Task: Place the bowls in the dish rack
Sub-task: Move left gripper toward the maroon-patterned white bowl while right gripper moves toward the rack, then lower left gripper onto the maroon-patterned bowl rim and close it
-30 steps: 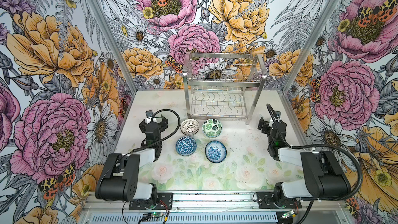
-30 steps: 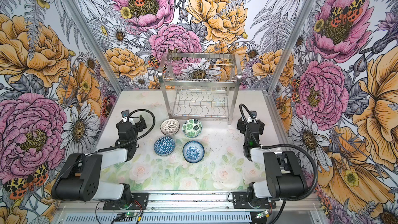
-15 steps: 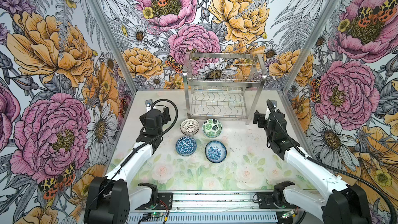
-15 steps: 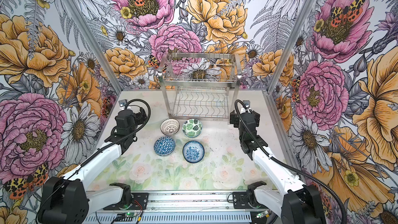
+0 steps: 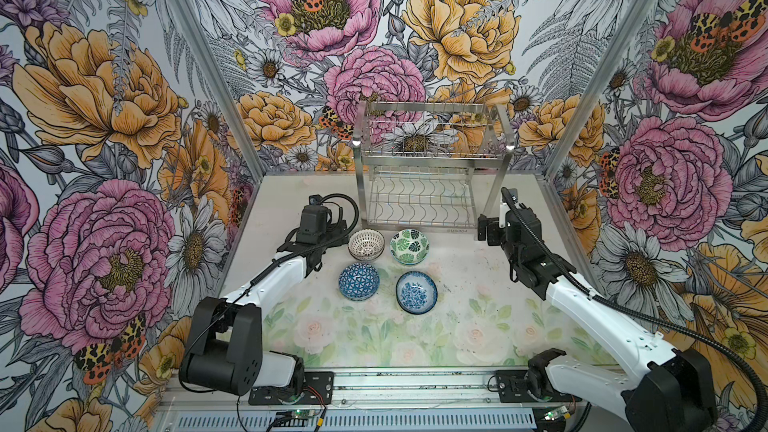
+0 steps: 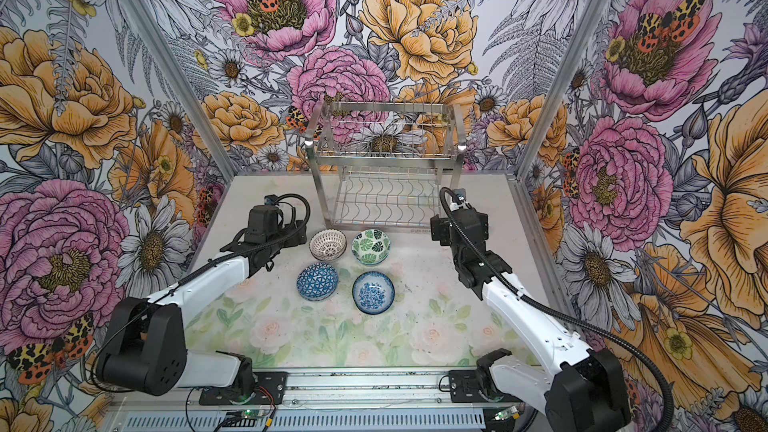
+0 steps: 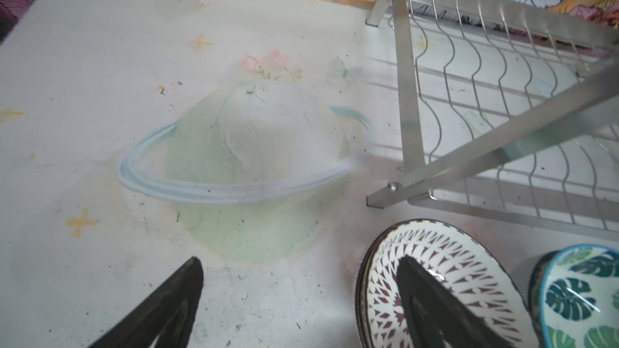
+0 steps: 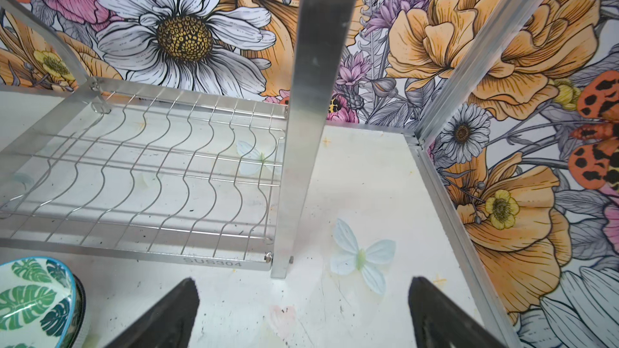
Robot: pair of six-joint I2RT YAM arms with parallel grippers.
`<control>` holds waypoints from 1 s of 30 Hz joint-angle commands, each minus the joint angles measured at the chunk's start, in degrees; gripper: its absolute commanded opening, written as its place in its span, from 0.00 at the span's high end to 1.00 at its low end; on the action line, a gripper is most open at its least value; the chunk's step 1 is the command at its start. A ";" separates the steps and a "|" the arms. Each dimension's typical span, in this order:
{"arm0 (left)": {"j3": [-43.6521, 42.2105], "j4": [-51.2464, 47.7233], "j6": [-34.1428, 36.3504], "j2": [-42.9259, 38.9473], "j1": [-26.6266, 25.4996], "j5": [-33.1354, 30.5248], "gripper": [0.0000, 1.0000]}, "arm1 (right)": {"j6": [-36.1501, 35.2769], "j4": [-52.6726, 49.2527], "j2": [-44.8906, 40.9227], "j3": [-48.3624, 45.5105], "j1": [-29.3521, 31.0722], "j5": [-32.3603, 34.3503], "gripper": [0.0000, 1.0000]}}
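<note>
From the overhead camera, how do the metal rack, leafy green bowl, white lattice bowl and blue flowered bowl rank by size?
In a top view:
1. dish rack, far the largest.
2. blue floral bowl, green leaf bowl, white lattice bowl: nearly alike; the floral one sits nearer the camera, so no ranking.

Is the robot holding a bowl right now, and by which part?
Nothing is held: left tool hangs open over the white lattice bowl's rim; right tool open, empty.
</note>
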 commanded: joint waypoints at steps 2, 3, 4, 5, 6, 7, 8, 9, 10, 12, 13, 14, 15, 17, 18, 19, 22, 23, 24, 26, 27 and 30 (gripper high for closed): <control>3.24 -3.30 -0.84 1.24 -2.01 4.46 0.16 | -0.17 -0.91 1.50 2.02 1.12 0.26 0.00; 3.57 -3.72 -1.00 1.51 -2.33 4.55 0.18 | -0.14 -0.93 1.77 2.01 1.31 0.40 0.00; 3.71 -3.91 -1.16 1.70 -2.51 4.75 0.21 | -0.22 -0.96 2.02 2.14 1.47 0.54 0.00; 3.88 -4.13 -1.33 2.00 -2.72 5.05 0.25 | -0.25 -0.93 2.16 2.21 1.57 0.67 0.00; 4.14 -4.48 -1.42 2.35 -2.84 5.49 0.29 | -0.43 -0.94 2.37 2.28 1.75 0.83 0.00; 4.39 -4.83 -1.65 2.62 -3.12 5.64 0.32 | -0.54 -0.93 2.51 2.24 1.81 0.90 0.00; 4.70 -5.32 -1.68 2.97 -3.35 5.74 0.36 | -0.58 -0.97 2.60 2.32 1.78 1.00 0.00; 5.00 -5.92 -1.70 3.32 -3.58 5.73 0.39 | -0.71 -0.94 2.60 2.33 1.83 1.07 0.00; 5.24 -6.42 -1.75 3.61 -3.77 5.69 0.43 | -0.79 -0.92 2.64 2.24 1.90 1.19 0.00; 5.60 -7.32 -1.69 4.23 -4.11 5.47 0.48 | -0.90 -0.91 2.72 2.28 1.85 1.25 0.00; 5.69 -7.63 -1.81 4.47 -4.19 5.41 0.49 | -0.92 -0.94 2.77 2.32 1.90 1.33 0.00; 5.74 -7.86 -1.88 4.77 -4.25 5.22 0.51 | -1.02 -0.90 2.89 2.31 1.92 1.38 0.00; 5.75 -8.04 -1.90 5.09 -4.48 5.17 0.55 | -1.07 -0.90 3.00 2.24 1.92 1.41 0.00; 5.82 -8.18 -1.95 5.77 -4.79 5.07 0.58 | -0.99 -0.90 3.21 2.22 1.99 1.47 0.00; 5.82 -8.30 -1.93 6.21 -4.93 4.99 0.62 | -1.00 -0.92 3.23 2.23 1.97 1.49 0.00; 5.91 -8.43 -1.87 6.56 -5.17 4.73 0.63 | -1.11 -0.90 3.27 2.19 1.93 1.54 0.00; 6.09 -8.44 -2.04 7.39 -5.58 4.55 0.67 | -1.20 -0.94 3.25 2.14 1.94 1.56 0.00; 6.22 -8.44 -2.09 7.63 -5.75 4.47 0.69 | -1.17 -0.97 3.22 2.00 1.96 1.55 0.00; 6.43 -8.52 -2.08 7.85 -5.89 4.37 0.70 | -1.29 -0.92 3.24 1.98 1.96 1.59 0.00; 6.82 -8.61 -2.09 8.25 -6.07 4.29 0.73 | -1.28 -0.88 3.11 1.93 1.95 1.65 0.00; 6.98 -8.82 -2.04 8.46 -6.19 4.25 0.74 | -1.32 -0.95 3.23 1.88 1.98 1.81 0.00; 7.71 -9.53 -1.89 8.98 -6.50 3.46 0.81 | -1.38 -0.91 3.13 1.69 1.93 2.04 0.00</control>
